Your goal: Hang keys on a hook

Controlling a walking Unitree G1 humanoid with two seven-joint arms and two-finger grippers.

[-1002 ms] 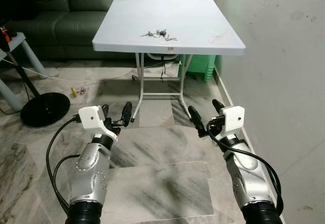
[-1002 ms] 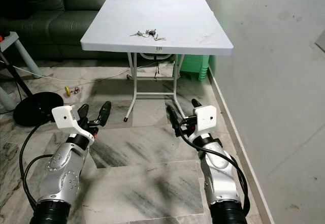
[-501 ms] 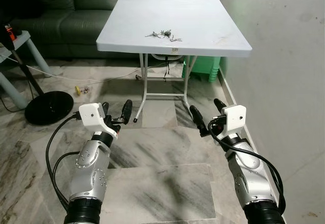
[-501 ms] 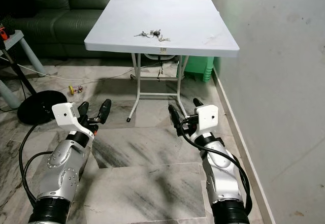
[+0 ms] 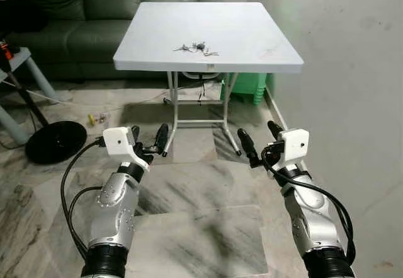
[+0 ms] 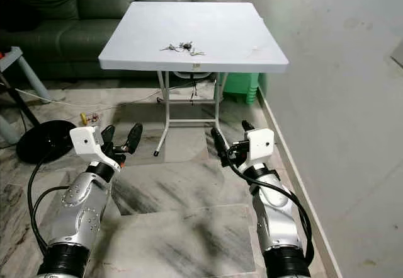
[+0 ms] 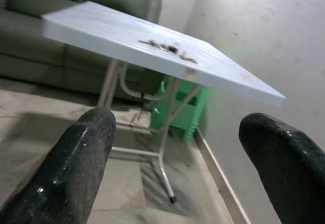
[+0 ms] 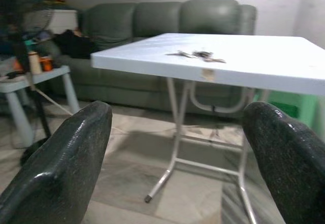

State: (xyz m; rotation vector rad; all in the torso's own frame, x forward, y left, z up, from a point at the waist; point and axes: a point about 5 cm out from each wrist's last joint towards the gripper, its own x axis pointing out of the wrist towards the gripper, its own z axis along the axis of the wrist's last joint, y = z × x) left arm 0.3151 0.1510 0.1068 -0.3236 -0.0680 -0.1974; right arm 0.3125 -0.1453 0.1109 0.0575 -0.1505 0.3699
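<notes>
A bunch of keys [image 5: 196, 48] lies near the front edge of a white folding table [image 5: 252, 32], well ahead of me. The keys [image 7: 167, 46] also show on the tabletop in the left wrist view, and the keys [image 8: 198, 55] in the right wrist view. My left gripper [image 5: 148, 139] is held out a little above table height over the marble floor, open and empty. My right gripper [image 5: 259, 139] is level with it on the other side, open too, with nothing between its fingers. Both are far short of the table.
A dark green sofa [image 5: 75, 13] stands behind the table. A white wall [image 5: 352, 70] runs along the right. A green stool [image 5: 247, 87] sits under the table. A black round fan base [image 5: 55, 140] and a white side table [image 5: 19, 63] are at the left.
The whole view has shifted slightly with the camera. Both arms hold the same pose, fingers still apart. The keys lie where they were on the table.
</notes>
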